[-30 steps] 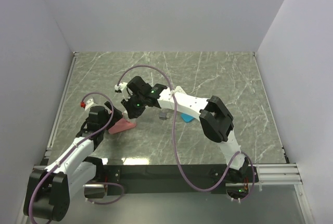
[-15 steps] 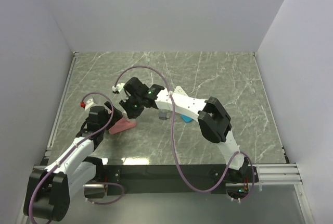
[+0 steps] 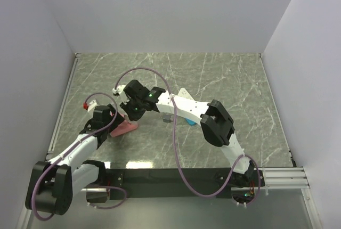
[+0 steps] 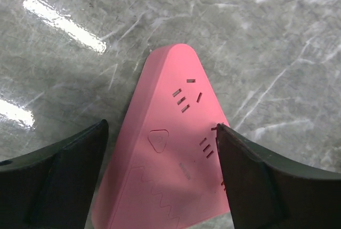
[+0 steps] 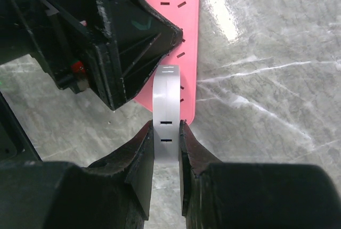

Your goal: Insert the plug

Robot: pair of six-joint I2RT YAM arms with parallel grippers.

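A pink wedge-shaped socket block (image 3: 127, 129) lies flat on the marble table, its slots (image 4: 182, 101) facing up. My left gripper (image 4: 161, 128) is open and straddles the block (image 4: 165, 160); the right finger (image 4: 250, 176) is at the block's edge and the left finger (image 4: 58, 170) stands clear of it. My right gripper (image 5: 166, 128) is shut on a white plug (image 5: 166, 101) with two dark slots. It holds the plug upright just over the block's (image 5: 187, 21) edge, close beside the left gripper's black body (image 5: 122, 32). From above, the right gripper (image 3: 131, 107) hides the plug.
A small blue object (image 3: 190, 122) lies on the table under the right forearm. A purple cable (image 3: 176, 149) loops from the right wrist down to the base. White walls close in the table on the left, back and right.
The right gripper has barely moved; it still holds the plug close to the left gripper and over the pink block. The left wrist has shifted slightly; the block has not moved.
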